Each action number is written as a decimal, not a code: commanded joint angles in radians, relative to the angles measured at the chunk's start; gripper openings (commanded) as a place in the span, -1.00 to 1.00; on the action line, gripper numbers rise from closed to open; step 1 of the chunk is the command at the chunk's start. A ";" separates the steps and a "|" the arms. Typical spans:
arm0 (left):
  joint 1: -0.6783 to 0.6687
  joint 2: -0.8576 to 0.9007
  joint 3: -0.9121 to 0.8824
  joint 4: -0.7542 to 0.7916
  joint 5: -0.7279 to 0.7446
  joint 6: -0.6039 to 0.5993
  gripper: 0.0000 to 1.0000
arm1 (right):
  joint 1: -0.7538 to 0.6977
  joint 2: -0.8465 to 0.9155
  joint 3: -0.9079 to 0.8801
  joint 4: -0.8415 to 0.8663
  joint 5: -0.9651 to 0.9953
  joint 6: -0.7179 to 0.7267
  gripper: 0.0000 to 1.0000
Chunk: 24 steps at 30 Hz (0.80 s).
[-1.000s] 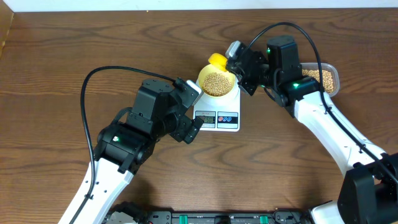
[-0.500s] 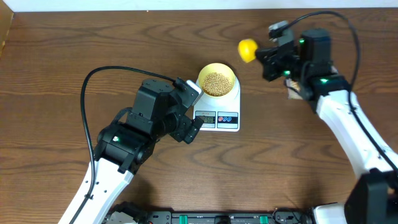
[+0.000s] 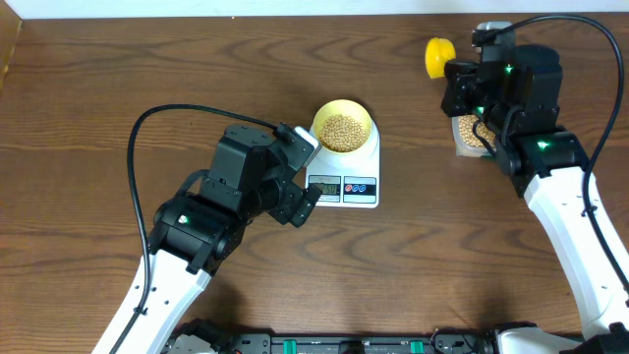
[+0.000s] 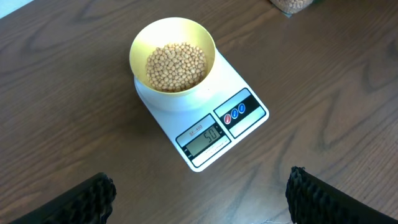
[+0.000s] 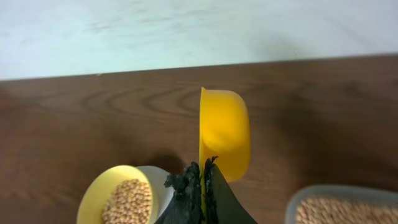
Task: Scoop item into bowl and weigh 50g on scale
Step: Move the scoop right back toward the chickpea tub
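Note:
The pale-yellow bowl [image 3: 319, 120] stands on the white scale [image 3: 366, 160], holding a heap of tan beans [image 3: 342, 131]. In the left wrist view the bowl [image 4: 140, 37] and its beans [image 4: 176, 65] sit at the scale's [image 4: 249, 93] far end, and the display [image 4: 204, 135] shows what looks like 50. My left gripper [image 4: 202, 186] hangs open beside the scale's front left, holding nothing. My right gripper [image 5: 202, 177] is shut on the handle of the yellow scoop [image 5: 227, 134], held on edge in the air, far right of the bowl [image 5: 99, 193]. From overhead the scoop [image 3: 438, 54] looks empty.
A clear plastic tub [image 3: 472, 138] of beans lies under my right arm at the back right; its rim [image 5: 342, 190] shows low in the right wrist view. A pale wall borders the table's far edge. Cables arch over both arms.
My right gripper has carried the scoop from the bowl's rim to the right and back, ending behind and left of the tub. The left arm, bowl and scale have not moved.

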 commanded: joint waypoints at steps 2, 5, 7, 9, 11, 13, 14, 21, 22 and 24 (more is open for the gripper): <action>0.005 -0.011 0.004 0.000 -0.003 0.002 0.80 | -0.005 -0.012 -0.001 -0.021 0.143 0.147 -0.98; 0.005 -0.011 0.004 0.000 -0.003 0.002 0.79 | -0.006 -0.013 -0.001 -0.047 0.162 0.206 -0.98; 0.005 -0.011 0.004 0.000 -0.003 0.002 0.80 | -0.006 -0.014 -0.001 -0.069 0.162 0.231 -0.98; 0.005 -0.011 0.004 0.000 -0.003 0.002 0.79 | -0.006 -0.016 -0.001 -0.091 0.165 0.239 -0.98; 0.005 -0.011 0.004 0.000 -0.003 0.002 0.80 | -0.006 -0.019 -0.001 -0.109 0.166 0.246 -0.98; 0.005 -0.011 0.004 0.000 -0.003 0.002 0.79 | -0.006 -0.025 -0.001 -0.126 0.182 0.272 -0.98; 0.005 -0.011 0.004 0.000 -0.003 0.002 0.79 | -0.006 -0.030 -0.001 -0.136 0.191 0.285 -0.98; 0.005 -0.011 0.004 0.000 -0.003 0.002 0.80 | -0.006 -0.088 -0.001 -0.217 0.270 0.320 -0.98; 0.005 -0.011 0.004 0.000 -0.003 0.002 0.80 | -0.006 -0.099 -0.001 -0.234 0.288 0.325 -0.98; 0.005 -0.011 0.004 0.000 -0.003 0.002 0.80 | -0.006 -0.116 -0.001 -0.265 0.315 0.326 -0.98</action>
